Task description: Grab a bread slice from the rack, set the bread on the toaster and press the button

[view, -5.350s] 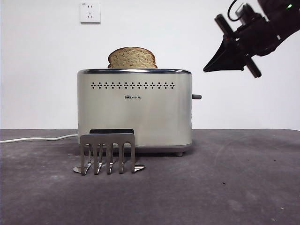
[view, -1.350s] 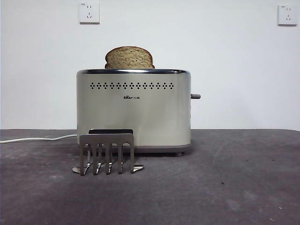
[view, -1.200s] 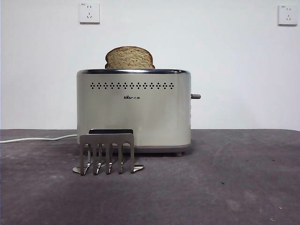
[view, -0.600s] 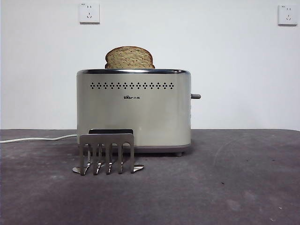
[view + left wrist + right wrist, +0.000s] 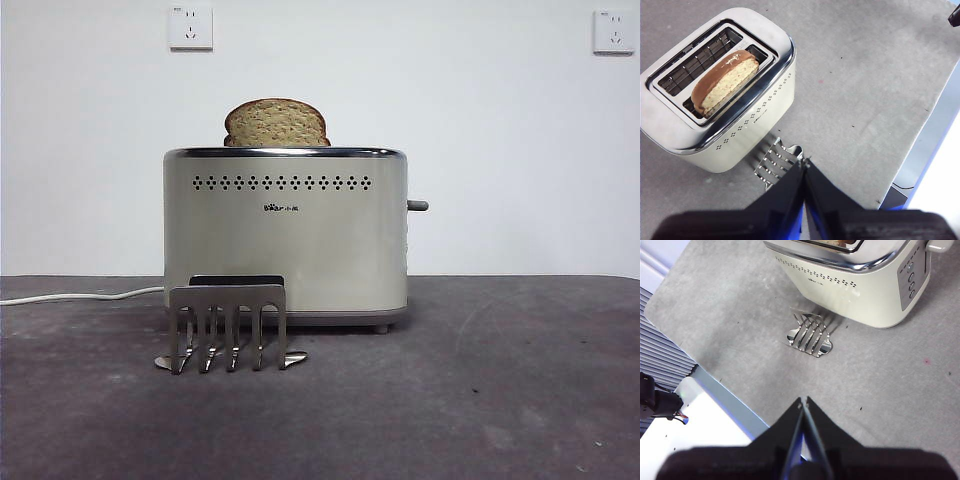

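Observation:
The slice of bread (image 5: 276,122) stands upright in a slot of the cream toaster (image 5: 285,240), its rounded top sticking out above the chrome rim. In the left wrist view the bread (image 5: 725,82) sits in the slot nearer the vent-hole side of the toaster (image 5: 740,135). The grey rack (image 5: 228,325) stands empty in front of the toaster; it also shows in both wrist views (image 5: 776,162) (image 5: 810,335). The dark button (image 5: 418,205) sticks out of the toaster's right side. My left gripper (image 5: 804,161) and right gripper (image 5: 802,401) are both shut and empty, high above the table, out of the front view.
A white power cord (image 5: 80,296) runs left from the toaster. Two white wall sockets (image 5: 191,27) (image 5: 612,31) are on the back wall. The toaster's narrow side carries a panel of small round buttons (image 5: 911,280). The table's edge (image 5: 725,390) lies near the right gripper.
The dark arm that hung at the upper right of the front view 4.4 s ago has left that view. Nothing has moved over the last second.

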